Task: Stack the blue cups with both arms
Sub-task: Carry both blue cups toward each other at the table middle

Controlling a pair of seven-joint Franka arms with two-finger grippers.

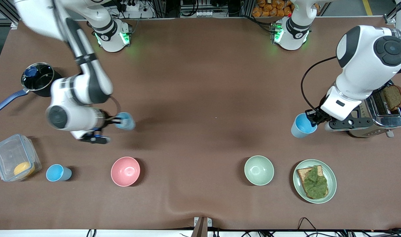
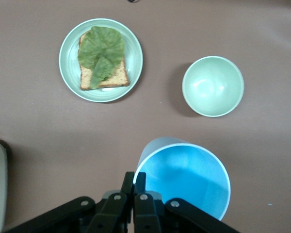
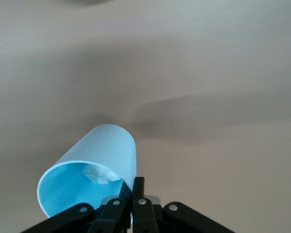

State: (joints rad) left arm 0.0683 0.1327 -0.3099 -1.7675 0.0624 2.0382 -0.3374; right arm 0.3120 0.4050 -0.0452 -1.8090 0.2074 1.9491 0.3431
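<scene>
Blue cups are showing in three places. The right tool is gripping one blue cup by its rim, fingers pinched on the wall, and is holding it tilted in the air over bare brown counter toward the right arm's end; the right wrist view is showing the same cup leaning on its side in the right tool, with something pale inside it. The left tool is clamping the rim of a second blue cup just beside a chrome toaster that is carrying a slice of dark bread; this cup is held clear of the counter. The left wrist view is looking straight down into that cup, the left tool pinched on its wall.

A third blue cup is standing free on the counter between a clear plastic container and a pink bowl. A pale green bowl and a green plate with toast under a lettuce leaf are sitting toward the left arm's end. A black saucepan is sitting near the right arm.
</scene>
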